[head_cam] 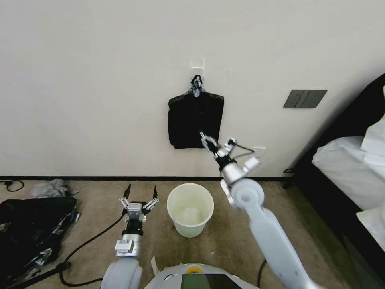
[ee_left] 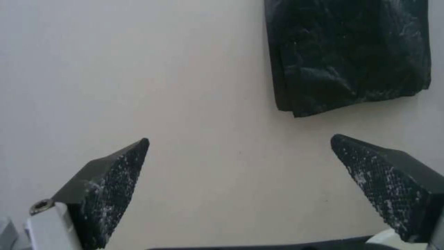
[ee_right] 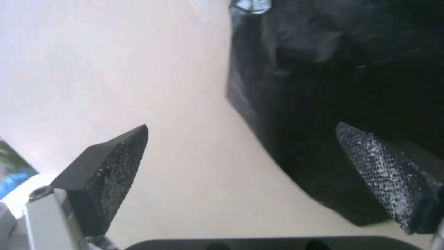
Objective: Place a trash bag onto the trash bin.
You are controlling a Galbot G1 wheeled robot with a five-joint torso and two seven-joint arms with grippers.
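Left gripper spread | right gripper spread, at glossy bag bundle | round bin

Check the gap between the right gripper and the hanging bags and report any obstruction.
Nothing visible stands between them. The right gripper, open, is raised at the lower right corner of the bundle of black bags clipped to the wall. The left gripper waits open, low beside the trash bin.
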